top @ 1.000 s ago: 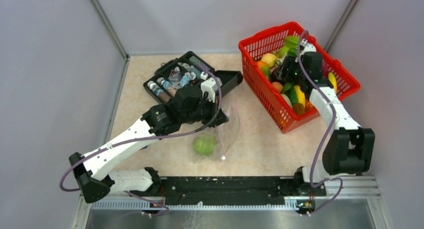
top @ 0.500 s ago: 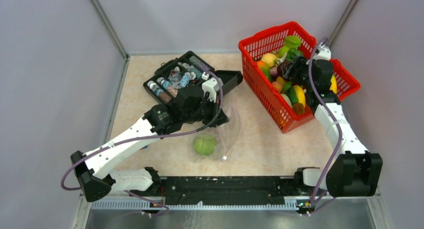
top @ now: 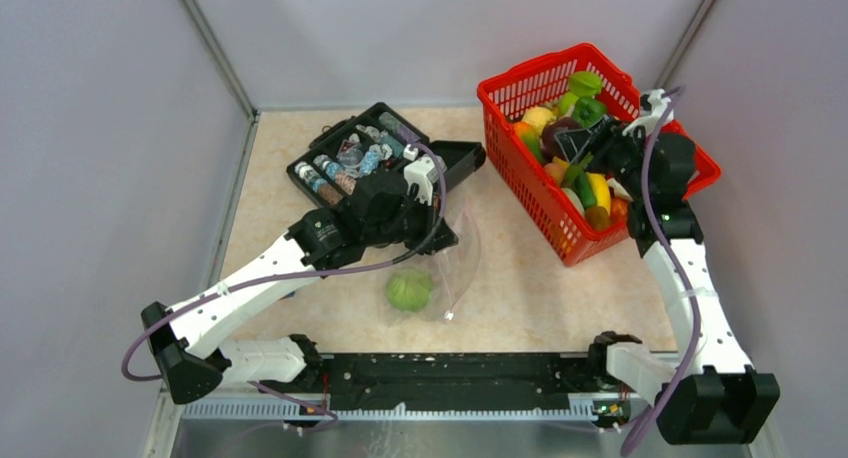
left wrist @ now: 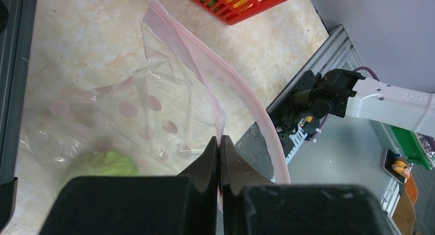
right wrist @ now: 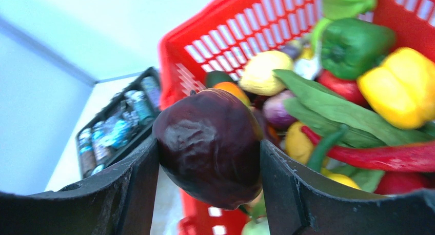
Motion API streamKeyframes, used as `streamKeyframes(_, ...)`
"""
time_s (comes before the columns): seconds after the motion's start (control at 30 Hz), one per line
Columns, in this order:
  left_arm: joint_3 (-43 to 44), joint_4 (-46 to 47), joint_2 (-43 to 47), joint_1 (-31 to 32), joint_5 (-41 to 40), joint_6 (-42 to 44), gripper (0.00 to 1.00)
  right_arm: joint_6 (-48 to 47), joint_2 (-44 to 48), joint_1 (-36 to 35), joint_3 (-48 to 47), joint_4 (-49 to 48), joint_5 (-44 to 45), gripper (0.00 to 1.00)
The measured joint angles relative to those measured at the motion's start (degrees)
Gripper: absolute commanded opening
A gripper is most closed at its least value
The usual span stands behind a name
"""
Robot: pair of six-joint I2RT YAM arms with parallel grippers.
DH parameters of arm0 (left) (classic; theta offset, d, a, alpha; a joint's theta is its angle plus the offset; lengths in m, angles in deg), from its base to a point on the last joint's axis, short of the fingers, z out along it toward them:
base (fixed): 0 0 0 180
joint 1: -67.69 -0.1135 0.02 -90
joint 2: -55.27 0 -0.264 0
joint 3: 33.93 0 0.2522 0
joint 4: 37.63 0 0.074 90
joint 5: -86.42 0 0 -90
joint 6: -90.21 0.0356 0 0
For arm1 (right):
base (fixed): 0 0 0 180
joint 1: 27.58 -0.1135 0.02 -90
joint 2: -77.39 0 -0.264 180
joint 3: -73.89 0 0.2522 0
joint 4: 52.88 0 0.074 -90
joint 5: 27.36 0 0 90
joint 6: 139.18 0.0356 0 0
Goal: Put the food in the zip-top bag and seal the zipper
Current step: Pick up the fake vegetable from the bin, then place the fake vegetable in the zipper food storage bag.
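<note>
The clear zip-top bag [top: 455, 278] lies mid-table with its mouth held up. A green cabbage [top: 408, 289] of the food sits inside it, also visible as the cabbage [left wrist: 110, 165] in the left wrist view. My left gripper [top: 447, 236] is shut on one lip of the pink zipper [left wrist: 205, 76], jaws [left wrist: 219, 142] pinched tight. My right gripper [top: 575, 138] hangs over the red basket, shut on a dark purple fruit [right wrist: 209, 142] that fills the gap between its fingers [right wrist: 138, 183].
The red mesh basket [top: 520, 86] at back right holds several toy foods, among them a yellow pepper [right wrist: 405, 86] and a green pepper [right wrist: 354, 40]. A black case [top: 455, 160] of small bottles lies open behind the bag. Grey walls close both sides.
The right arm has risen, lifting the dark purple fruit out of the pile in the basket. The left arm and bag have not moved.
</note>
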Motion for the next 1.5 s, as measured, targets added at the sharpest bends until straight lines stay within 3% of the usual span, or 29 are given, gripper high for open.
streamKeyframes(0.5, -0.48, 0.52, 0.44, 0.00, -0.61, -0.31, 0.00, 9.20, 10.54, -0.17, 5.05, -6.49, -32.44, 0.21)
streamKeyframes(0.67, -0.55, 0.85, 0.44, 0.00, -0.66, -0.37, 0.00, 9.55, 12.31, -6.43, 7.15, -7.85, -38.01, 0.21)
streamKeyframes(0.97, -0.55, 0.90, 0.44, 0.00, -1.03, -0.52, 0.00, 4.52, 10.08, -23.71, 8.76, -6.67, -37.62, 0.20)
streamKeyframes(1.5, -0.55, 0.11, 0.72, -0.09, -3.32, -0.33, 0.00, -7.56, 7.15, -27.15, 9.90, 8.11, -28.15, 0.20)
